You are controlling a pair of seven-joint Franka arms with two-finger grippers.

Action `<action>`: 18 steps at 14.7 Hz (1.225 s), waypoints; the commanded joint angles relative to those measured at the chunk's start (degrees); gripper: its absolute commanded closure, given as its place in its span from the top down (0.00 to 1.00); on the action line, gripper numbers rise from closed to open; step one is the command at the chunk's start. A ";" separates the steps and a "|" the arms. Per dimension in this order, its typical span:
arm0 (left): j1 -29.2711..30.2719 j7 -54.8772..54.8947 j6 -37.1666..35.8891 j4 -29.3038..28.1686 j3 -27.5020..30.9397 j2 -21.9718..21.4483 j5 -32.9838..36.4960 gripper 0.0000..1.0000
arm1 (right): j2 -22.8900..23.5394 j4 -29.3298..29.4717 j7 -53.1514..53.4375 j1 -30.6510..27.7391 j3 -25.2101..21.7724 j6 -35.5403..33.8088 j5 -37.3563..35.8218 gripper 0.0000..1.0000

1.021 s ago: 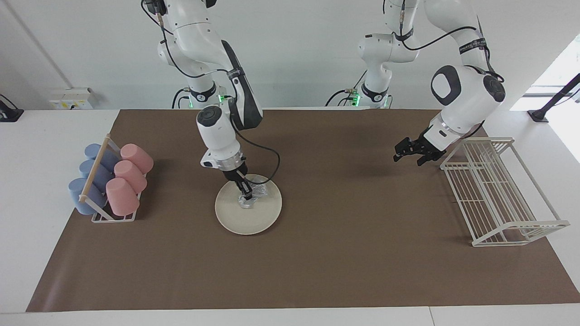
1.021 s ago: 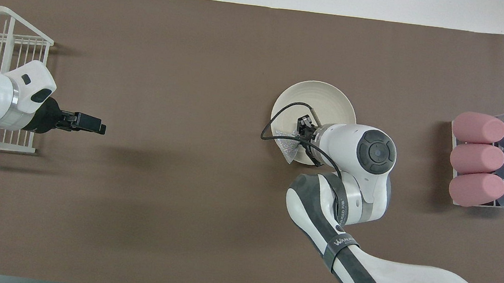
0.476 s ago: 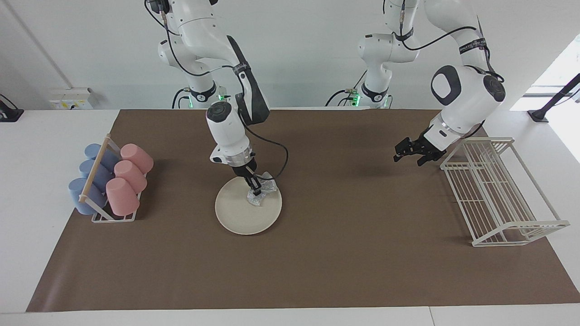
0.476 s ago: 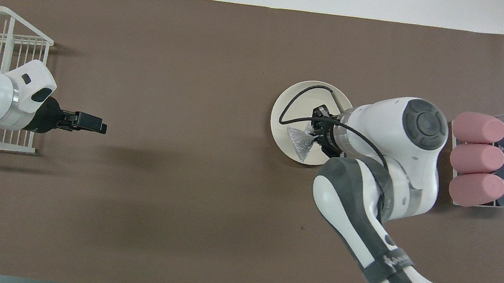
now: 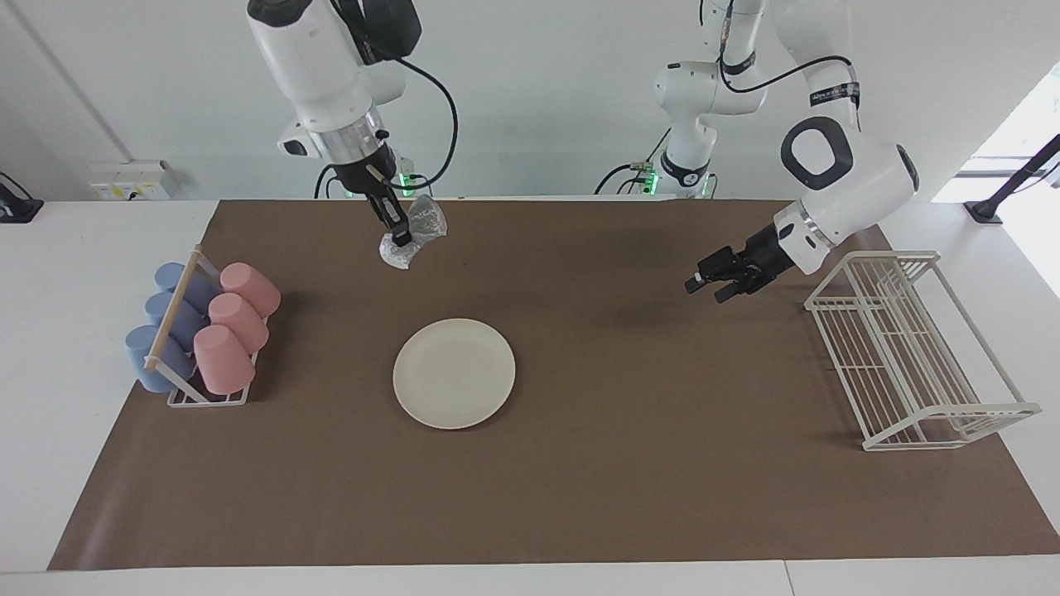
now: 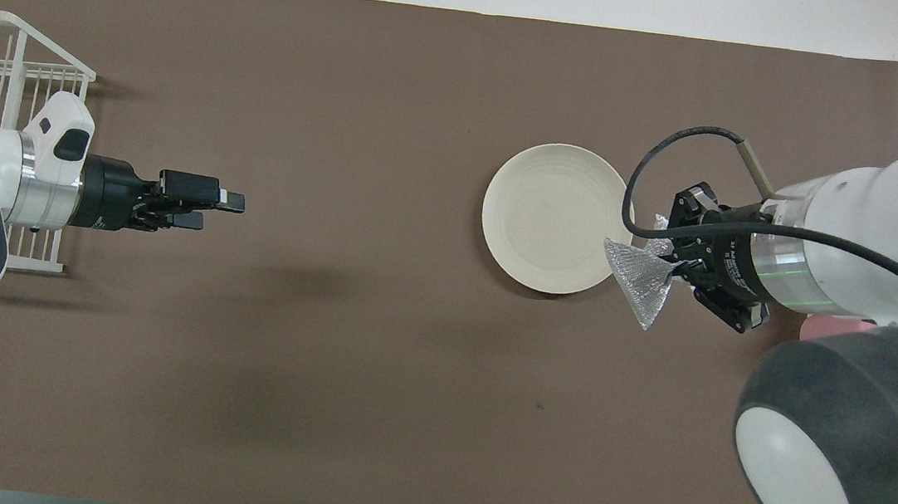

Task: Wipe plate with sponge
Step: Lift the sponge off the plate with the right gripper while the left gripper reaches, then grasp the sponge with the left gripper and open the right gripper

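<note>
Brown mat [image 5: 580, 463] covers most of the table. White wire rack [image 5: 911, 348] sits at the left arm's end, prob. for drying. At the right arm's end, a small rack [image 5: 178, 364] w/ pink cups [image 5: 236, 319] and blue cups [image 5: 166, 319] lying on their sides.

Plate [image 5: 454, 372] lies flat on the mat approx. mid-table, bare, nothing on it, so wiping looks done or paused.

Left gripper [image 5: 704, 284] hovers over bare mat beside the wire rack, fingers spread, holding nothing; it's moving out over the mat.

Right gripper [image 5: 400, 234] is up high, clear of the plate, clenched on the sponge [image 5: 411, 236], which dangles crumpled from the fingertips. Prob. lifted so the plate can be reached.
</note>
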 commanded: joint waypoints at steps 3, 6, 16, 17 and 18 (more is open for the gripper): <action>-0.54 -1.36 -6.80 0.61 0.39 -1.18 -13.39 1.00 | 2.71 2.88 15.78 4.08 1.54 0.28 -1.43 0.00; -0.36 -1.19 -12.95 0.61 0.57 -1.36 -20.96 1.00 | 4.29 3.49 28.61 9.26 1.99 3.96 -0.72 0.00; -10.54 2.13 -8.68 0.61 0.31 -3.99 -30.54 1.00 | 6.76 6.31 33.74 11.38 1.99 4.15 -0.19 0.00; -13.16 3.46 -5.44 0.61 0.31 -4.17 -31.42 1.00 | 6.76 6.31 33.74 11.38 1.99 4.07 -0.19 0.00; -15.45 3.47 -2.71 0.61 0.31 -4.43 -32.30 1.00 | 6.67 6.31 33.74 11.38 1.99 4.07 -0.19 0.00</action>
